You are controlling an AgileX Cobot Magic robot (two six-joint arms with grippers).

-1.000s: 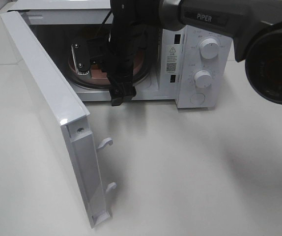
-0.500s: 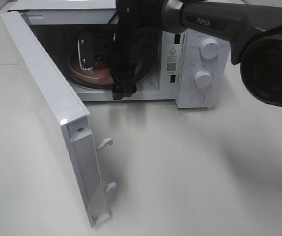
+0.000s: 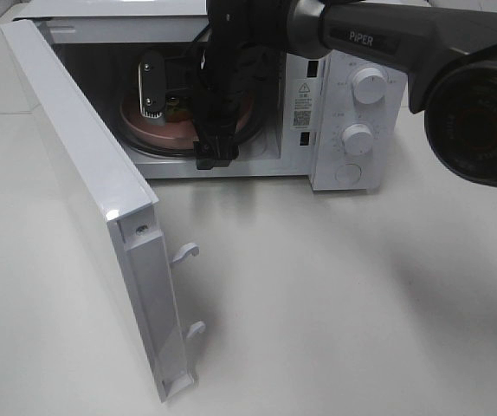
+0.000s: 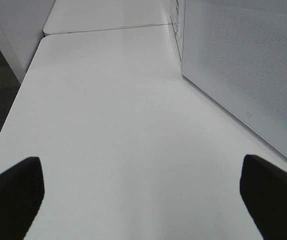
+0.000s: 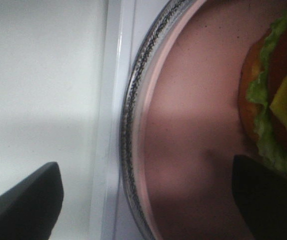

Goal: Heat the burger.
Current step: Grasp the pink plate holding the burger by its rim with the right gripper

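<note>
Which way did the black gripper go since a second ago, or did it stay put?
Yes, it moved. The right gripper went deeper into the microwave: its lower tip hung out past the front edge, now it sits at it.

A white microwave [image 3: 335,104] stands on a white table [image 3: 335,295] with its door [image 3: 84,173] swung wide open to the left. Two white latch hooks [image 3: 185,252] stick out of the door's inner edge, one above the other. On the control panel sit an upper knob [image 3: 369,85] and a lower knob [image 3: 358,139], with a warning label [image 3: 303,102] just beside them. Inside the cavity a round pink plate [image 5: 183,125] rests on the glass turntable [image 5: 133,100], whose speckled rim shows around it
</note>
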